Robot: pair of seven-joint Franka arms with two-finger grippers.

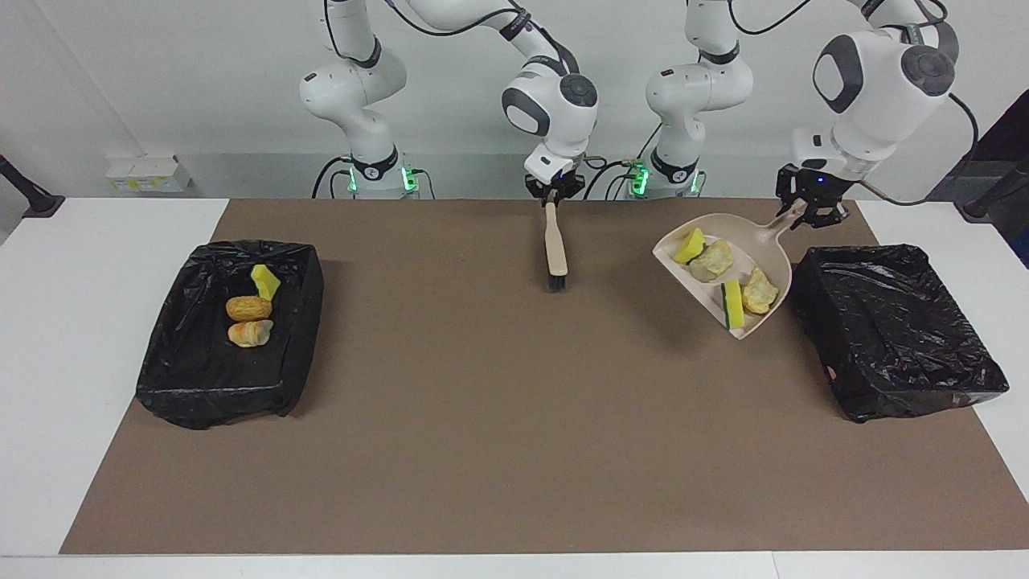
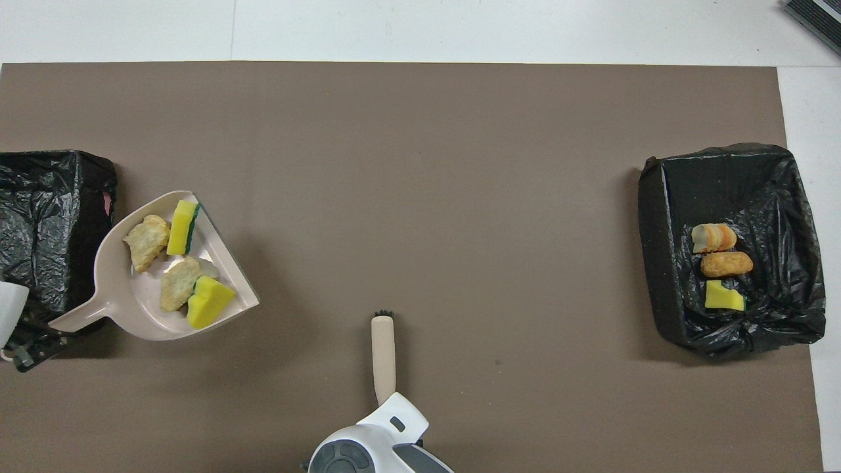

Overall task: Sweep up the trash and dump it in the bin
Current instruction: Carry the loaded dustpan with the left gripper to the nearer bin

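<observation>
Facing view, working across from the right arm's end. A black-lined bin [image 1: 229, 338] sat on the brown mat [image 1: 482, 418] with three pieces in it already: a yellow sponge chunk [image 1: 264, 281], a tan bread lump [image 1: 248, 307] and a striped roll [image 1: 250, 332], all lying in a row on the liner.

Mid-table, the right gripper [image 1: 552, 193] hung over the robots' edge of the mat, pinched tight on the top of the brush [image 1: 554, 249]. The brush pointed down with its bristles just above or touching the mat; couldn't tell which. This arm was still moving, lowering the brush.

Next, the dustpan [image 1: 727, 269], raised and tilted, carried four pieces of trash: two yellow sponge bits [image 1: 690, 245] [image 1: 731, 304] and two bread lumps [image 1: 714, 259] [image 1: 758, 291]. The left gripper [image 1: 808, 211] was clamped on the end of the dustpan's handle. The pan sat beside the second black-lined bin [image 1: 896, 330], at the left arm's end; its mouth faced away from that bin, not yet over it. That bin looked empty.

Handling guess: sponge and bread are light, soft, non-slippery, so they'll cling a bit and need a steep tip to slide out. They won't break. Don't pinch the pieces themselves; keep the hold on the stiff handle end and rotate the pan over the bin. They could bounce off the liner if dropped from high up.
</observation>
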